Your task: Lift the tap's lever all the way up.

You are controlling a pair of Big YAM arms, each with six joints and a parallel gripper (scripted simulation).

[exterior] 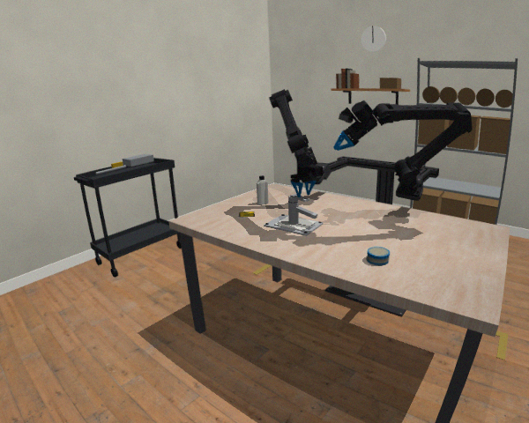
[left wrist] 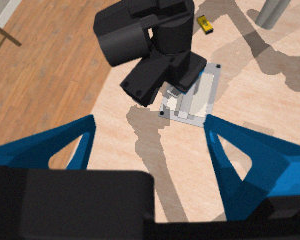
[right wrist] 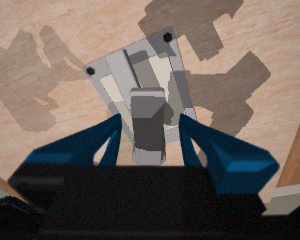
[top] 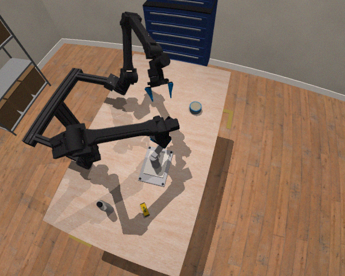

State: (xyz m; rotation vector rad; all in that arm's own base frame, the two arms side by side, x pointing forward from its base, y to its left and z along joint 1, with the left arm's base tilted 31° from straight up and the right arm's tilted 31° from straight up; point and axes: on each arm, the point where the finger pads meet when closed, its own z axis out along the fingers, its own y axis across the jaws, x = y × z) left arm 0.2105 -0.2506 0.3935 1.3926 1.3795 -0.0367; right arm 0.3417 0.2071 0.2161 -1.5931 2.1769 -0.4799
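Blue fingers frame the shot: the right hand point(top: 160, 141) point(exterior: 303, 195) point(left wrist: 175, 85) point(right wrist: 150, 119) is around half open, nothing in its grip, one finger each side of the lever point(top: 158, 149) point(exterior: 308, 211) point(left wrist: 174, 91) point(right wrist: 148, 107) in its wrist view; whether either touches, I can't tell. And that lever, as I read the sloping bar, runs down from the top of the grey tap point(top: 153, 157) point(exterior: 293, 212) point(left wrist: 190, 102) point(right wrist: 122, 72), so the lift is still to be made. The tap stands on a pale mounting plate point(top: 150, 179) point(exterior: 307, 230) point(left wrist: 216, 75) point(right wrist: 185, 85), bolted at its corners, on the wooden table point(top: 208, 89) point(exterior: 437, 255) point(left wrist: 125, 125) point(right wrist: 40, 15). Looks like metal, this one: rigid, smooth, perhaps slippery, no great weight to carry, since it should only swing on its pivot. Best hold? Out near the free end, across the flat sides, where leverage is kindest; then up in an arc, as a straight pull could slide off or strain the mount. Farther out, the left hand point(top: 161, 99) point(exterior: 338, 146) point(left wrist: 149, 120) hangs wide open, holding nothing, well apart from the tap.
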